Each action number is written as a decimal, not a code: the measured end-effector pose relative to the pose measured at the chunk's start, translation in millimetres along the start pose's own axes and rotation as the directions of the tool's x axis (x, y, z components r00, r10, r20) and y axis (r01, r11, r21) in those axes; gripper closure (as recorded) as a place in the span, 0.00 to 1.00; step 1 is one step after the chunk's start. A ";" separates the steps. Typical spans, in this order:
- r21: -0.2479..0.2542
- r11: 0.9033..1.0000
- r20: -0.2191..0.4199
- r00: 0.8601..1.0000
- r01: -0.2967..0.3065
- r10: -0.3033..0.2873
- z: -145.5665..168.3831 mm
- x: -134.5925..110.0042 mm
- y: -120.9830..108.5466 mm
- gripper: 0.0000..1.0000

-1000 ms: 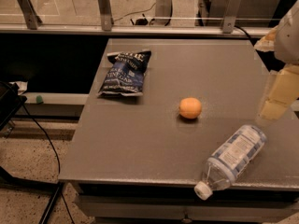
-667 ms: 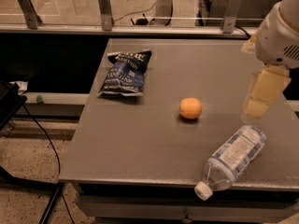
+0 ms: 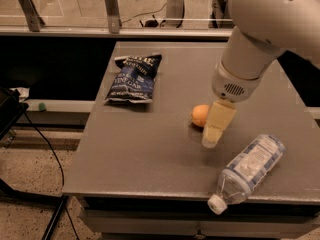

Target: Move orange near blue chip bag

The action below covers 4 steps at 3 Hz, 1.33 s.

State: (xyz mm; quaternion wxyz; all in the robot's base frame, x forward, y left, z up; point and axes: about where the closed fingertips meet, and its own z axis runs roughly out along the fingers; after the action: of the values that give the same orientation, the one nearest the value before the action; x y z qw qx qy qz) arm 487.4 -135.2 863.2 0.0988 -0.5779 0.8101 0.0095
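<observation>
Orange: the orange (image 3: 199, 115) lies on the grey table (image 3: 140, 154), near its middle, at about 4 o'clock from the blue chip bag (image 3: 134, 78). The two are well apart, so the task is not yet done.
Blue chip bag: it lies flat near the far left part of the table, its black top edge pointing away. It is the goal place, so I judge it should stay where it is.
Gripper: the gripper (image 3: 211, 139) hangs down from the big white arm (image 3: 260, 29) and sits low over the table, just beside the orange at its 4 o'clock side, covering a little of the fruit's right edge. I think it is placed so to take the fruit from above.
Gripper state: whether it is open or closed I cannot tell. It does not seem to have hold of anything, because the orange rests on the table.
Water bottle: a clear water bottle (image 3: 250, 166) lies on its side at 4 o'clock from the orange, near the front edge, cap toward the front. It is close to the arm's way and may be bumped.
Change from before: one second ago the gripper was at the right edge of the table, far from the fruit; now it has come left and down to it. Orange, bag and bottle have not moved.
</observation>
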 end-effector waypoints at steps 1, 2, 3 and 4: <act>-0.036 0.998 0.002 0.999 -0.045 0.045 35.3 -12.3 4.0 0.00; -0.040 0.998 0.003 0.998 -0.057 0.057 41.0 -14.0 4.4 0.00; -0.039 0.998 0.002 0.998 -0.056 0.056 40.5 -14.1 5.2 0.24; -0.038 0.998 0.002 0.998 -0.055 0.055 40.2 -14.2 5.6 0.47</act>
State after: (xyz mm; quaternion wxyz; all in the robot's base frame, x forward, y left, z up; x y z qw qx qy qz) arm 492.5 -114.8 825.7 0.0890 -0.5572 0.8251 0.0283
